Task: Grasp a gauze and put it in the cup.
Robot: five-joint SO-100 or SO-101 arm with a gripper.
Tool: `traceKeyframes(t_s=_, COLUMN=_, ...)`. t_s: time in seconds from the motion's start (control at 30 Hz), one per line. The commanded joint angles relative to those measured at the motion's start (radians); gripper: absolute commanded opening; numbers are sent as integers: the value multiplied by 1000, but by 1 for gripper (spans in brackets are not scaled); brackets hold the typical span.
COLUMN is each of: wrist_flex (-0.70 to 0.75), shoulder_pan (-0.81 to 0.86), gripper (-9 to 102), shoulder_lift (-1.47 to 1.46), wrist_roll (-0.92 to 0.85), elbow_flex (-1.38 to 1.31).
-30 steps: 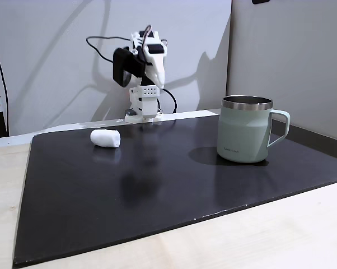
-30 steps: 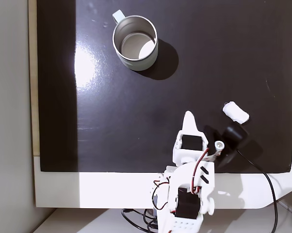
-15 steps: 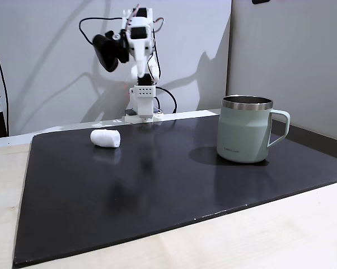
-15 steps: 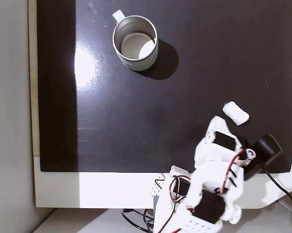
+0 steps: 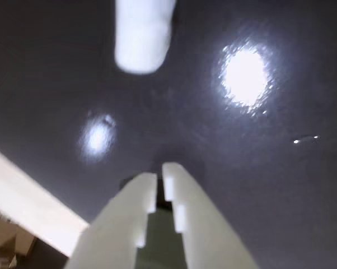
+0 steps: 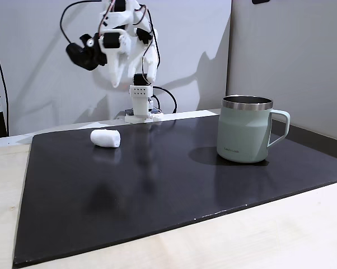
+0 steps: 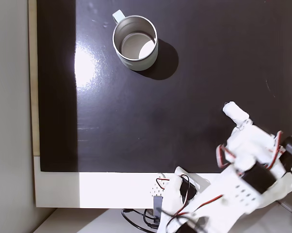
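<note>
The gauze (image 6: 105, 137) lies on the black mat (image 6: 157, 190) near its far left corner in a fixed view. The cup (image 6: 248, 128) stands upright, well apart, near the right edge. My gripper (image 5: 160, 178) hangs above the gauze, fingers nearly together, holding nothing.

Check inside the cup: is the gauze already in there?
No. From above, the cup shows bare steel inside; part of its floor is shadowed. The gauze lies on the black mat, partly covered by the arm.

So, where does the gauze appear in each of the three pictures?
Wrist view: the gauze is at the top edge, left of centre, blurred.
Fixed view from the side: left of centre, lying on the black mat.
Fixed view from above: right side, partly under the arm.
Shared landmark: the black mat.
</note>
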Motion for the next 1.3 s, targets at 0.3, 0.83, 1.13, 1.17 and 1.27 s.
traceKeyframes(t_s=0.3, wrist_flex=20, shoulder_pan=-26, gripper=23, shoulder_lift=-87, wrist_roll=-87, elbow_flex=-91)
traceKeyframes(t_s=0.83, wrist_flex=-110, shoulder_pan=60, gripper=29, shoulder_lift=-282, wrist_roll=-199, elbow_flex=-12)
traceKeyframes(t_s=1.13, wrist_flex=-207, shoulder_pan=109, gripper=30, shoulder_lift=-466, wrist_roll=-236, elbow_flex=-21)
traceKeyframes(t_s=1.17, wrist_flex=-213, shoulder_pan=109, gripper=30, shoulder_lift=-476, wrist_roll=-236, elbow_flex=-21)
traceKeyframes(t_s=1.27, wrist_flex=-225, shoulder_pan=91, gripper=30, shoulder_lift=-500, wrist_roll=-233, elbow_flex=-23)
